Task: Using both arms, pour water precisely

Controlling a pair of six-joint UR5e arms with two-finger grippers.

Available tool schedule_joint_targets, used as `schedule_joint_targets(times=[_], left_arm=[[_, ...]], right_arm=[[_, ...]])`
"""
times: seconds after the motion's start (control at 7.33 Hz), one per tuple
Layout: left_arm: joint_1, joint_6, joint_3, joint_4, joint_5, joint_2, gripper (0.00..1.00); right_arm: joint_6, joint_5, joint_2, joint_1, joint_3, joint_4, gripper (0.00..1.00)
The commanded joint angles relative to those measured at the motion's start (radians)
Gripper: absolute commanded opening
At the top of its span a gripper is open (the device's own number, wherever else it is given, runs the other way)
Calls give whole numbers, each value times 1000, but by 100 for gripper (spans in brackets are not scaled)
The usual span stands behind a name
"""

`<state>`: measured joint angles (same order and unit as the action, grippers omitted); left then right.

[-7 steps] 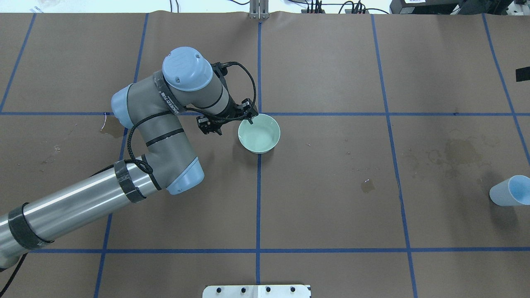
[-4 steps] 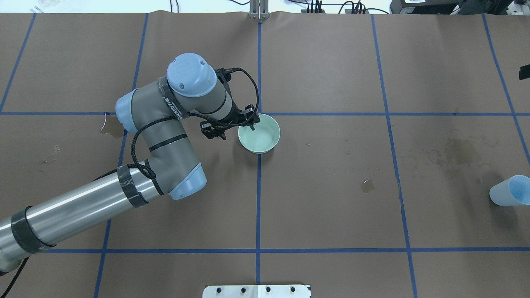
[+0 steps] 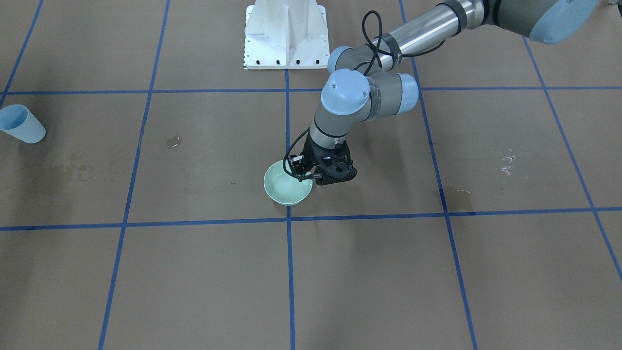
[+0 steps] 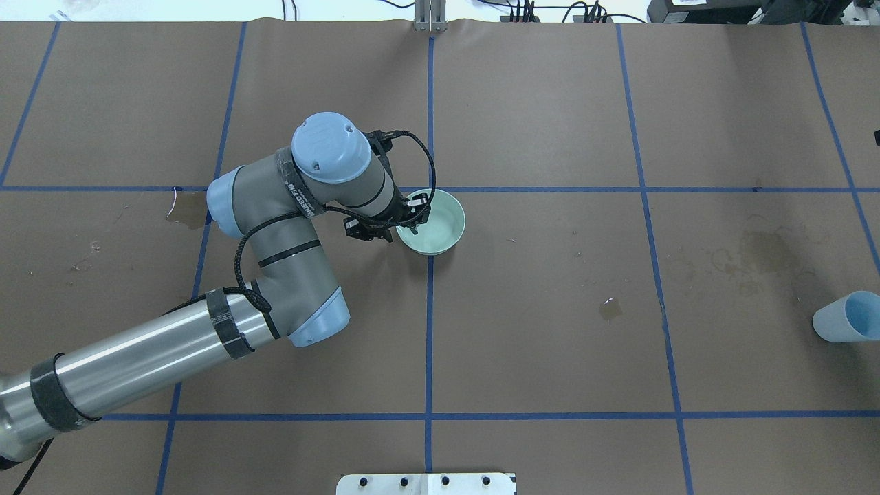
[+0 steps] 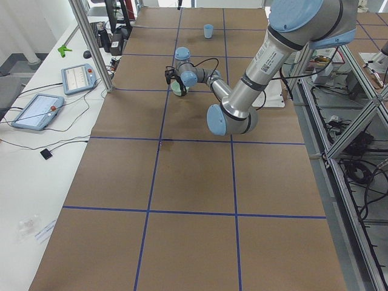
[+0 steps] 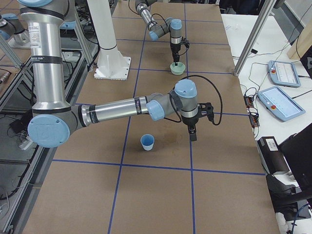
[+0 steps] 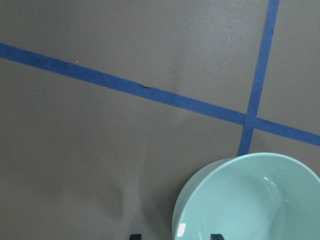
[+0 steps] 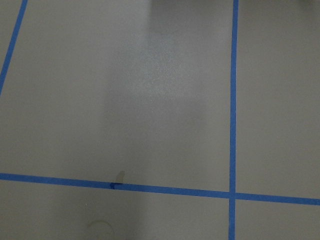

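A mint-green bowl (image 4: 436, 223) stands near the table's middle; it also shows in the front view (image 3: 284, 187) and the left wrist view (image 7: 250, 200). My left gripper (image 4: 415, 208) is open, one fingertip (image 7: 215, 236) inside the bowl's near-left rim and the other outside it. A light-blue cup (image 4: 844, 316) stands at the far right, also in the exterior right view (image 6: 147, 142). My right gripper (image 6: 191, 132) hangs over bare paper a little beside the cup; I cannot tell whether it is open. I cannot make out water in bowl or cup.
Wet stains mark the brown paper (image 4: 610, 308), (image 4: 185, 210), (image 4: 760, 251). The white pedestal (image 3: 285, 34) stands at the robot's edge. Blue tape lines grid the table. Tablets (image 6: 280, 102) lie on the side bench.
My left arm has swung toward the robot's side and lowered, bringing the fingers down over the bowl's rim. The bowl and cup have not moved.
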<state>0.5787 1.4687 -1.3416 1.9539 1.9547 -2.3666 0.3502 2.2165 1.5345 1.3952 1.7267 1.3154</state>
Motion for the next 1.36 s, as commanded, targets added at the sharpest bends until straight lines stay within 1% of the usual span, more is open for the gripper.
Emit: schedule_joint_targets(times=[0.0, 0.14, 0.27, 0.41, 0.55, 0.68, 0.82, 0.95, 1.09, 1.23], left_arm=[[-2, -20, 6, 10, -5, -3, 0], [9, -19, 1, 0, 3, -6, 0], [53, -19, -1, -13, 36, -28, 0], [125, -21, -8, -29, 175, -28, 0], [217, -25, -37, -30, 275, -14, 0], [287, -78, -95, -30, 329, 44, 0], [355, -191, -197, -30, 378, 188, 0], [441, -326, -268, -29, 429, 327, 0], [482, -455, -333, -29, 435, 474, 0], [509, -546, -359, -27, 434, 562, 0]], right_arm=[[-19, 44, -13, 16, -41, 7, 99], [-57, 66, -28, 27, -51, 48, 99], [-104, 84, -43, 41, -55, 118, 99], [-114, 113, -48, 56, -55, 174, 99], [-115, 114, -45, 56, -52, 211, 99], [-125, 114, -39, 58, -47, 247, 99], [-141, 114, -34, 59, -42, 298, 99], [-145, 103, -34, 58, -36, 353, 99], [-146, 100, -30, 58, -35, 357, 99], [-145, 97, -21, 58, -30, 354, 99]])
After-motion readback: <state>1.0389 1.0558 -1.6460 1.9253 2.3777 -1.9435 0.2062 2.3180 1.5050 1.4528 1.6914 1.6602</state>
